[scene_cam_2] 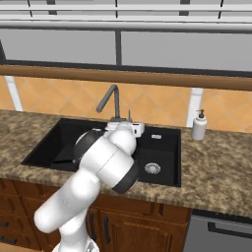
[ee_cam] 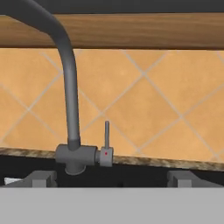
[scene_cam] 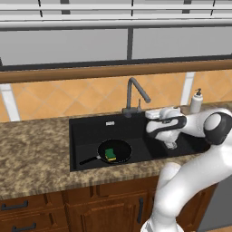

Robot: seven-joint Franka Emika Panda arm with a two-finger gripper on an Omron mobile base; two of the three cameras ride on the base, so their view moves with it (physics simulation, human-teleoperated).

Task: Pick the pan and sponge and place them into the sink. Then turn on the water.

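Facing the faucet (ee_cam: 70,109) from the near side, the tool (ee_cam: 111,179) hangs above the black sink (scene_cam: 90,129) with its fingers spread wide and nothing between them. The pan (scene_cam: 114,151) already lies in the large left basin, near its front wall, and the sponge (scene_cam: 110,154) sits inside the pan, so by my reckoning only the water is left to turn on.

The faucet stands at the far rim of the sink, where it meets the speckled worktop (scene_cam: 31,149). Its small lever (ee_cam: 106,135) rises thin and upright just right of the neck's base, its long axis vertical, with a red dot on the knob beneath. The gooseneck climbs straight up, then bends over; in the left base view its spout reaches right and down toward the divider between the basins.

The likeliest trouble I can see is that lever: it is slim, and widely spread fingers could pass on either side or glance off without moving it. Pushing from a poor angle might shove the neck instead, swinging the spout rather than starting any flow. The white soap dispenser (scene_cam: 196,101) stands on the worktop well to the right, clear of the tool's likely path.

The pan's long handle points left and slightly toward the near edge.
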